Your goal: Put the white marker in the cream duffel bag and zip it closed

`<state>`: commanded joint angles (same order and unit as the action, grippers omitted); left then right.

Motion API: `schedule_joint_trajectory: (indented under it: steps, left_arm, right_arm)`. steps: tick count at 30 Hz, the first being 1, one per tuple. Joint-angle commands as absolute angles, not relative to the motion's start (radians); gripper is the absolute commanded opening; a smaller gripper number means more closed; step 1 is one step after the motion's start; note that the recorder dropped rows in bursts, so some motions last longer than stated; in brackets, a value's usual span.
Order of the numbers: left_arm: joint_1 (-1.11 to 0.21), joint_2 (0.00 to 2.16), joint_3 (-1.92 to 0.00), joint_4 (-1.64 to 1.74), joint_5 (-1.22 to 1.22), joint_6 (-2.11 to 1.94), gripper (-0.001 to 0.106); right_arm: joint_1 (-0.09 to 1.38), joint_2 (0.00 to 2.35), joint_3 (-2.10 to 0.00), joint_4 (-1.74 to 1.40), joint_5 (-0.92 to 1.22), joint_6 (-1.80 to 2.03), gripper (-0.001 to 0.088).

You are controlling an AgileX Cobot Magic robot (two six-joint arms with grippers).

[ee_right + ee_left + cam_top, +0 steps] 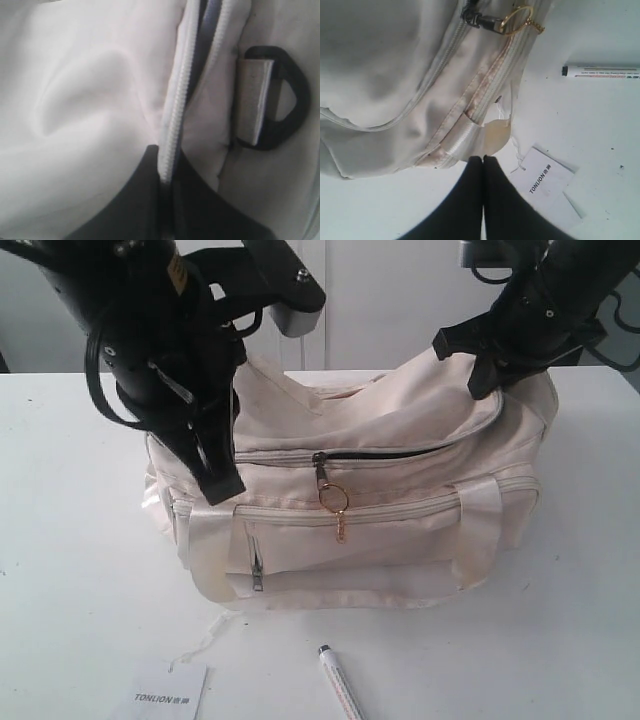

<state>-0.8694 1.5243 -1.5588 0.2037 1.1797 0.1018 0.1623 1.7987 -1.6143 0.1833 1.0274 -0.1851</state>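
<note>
Cream bag (400, 510) on a tabletop (80, 620), marker (340, 685) lying in front. The right gripper (165, 172) pinches the bag's zipper edge; the left gripper (483, 160), closed, sits at its strap.

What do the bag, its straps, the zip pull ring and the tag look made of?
Bag: soft woven cream fabric, matte; it creases and sags. Straps: satin-like webbing with shiny highlights. Pull ring: probably metal, glossy gold. Tag: flat white paper or card, printed; can't tell which.
</note>
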Motion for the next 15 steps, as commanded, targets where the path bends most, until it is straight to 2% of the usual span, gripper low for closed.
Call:
schedule_joint_trajectory:
  steps: [6, 15]
  left_arm:
    - [-0.833, 1.524, -1.465, 0.147, 1.023, -0.006, 0.000]
    - [-0.633, 1.524, -1.344, -0.241, 0.844, 0.115, 0.000]
  right_arm:
    - [0.162, 1.799, -1.614, 0.183, 1.029, -0.181, 0.0000]
    - [0.162, 1.799, -1.614, 0.183, 1.033, -0.181, 0.0000]
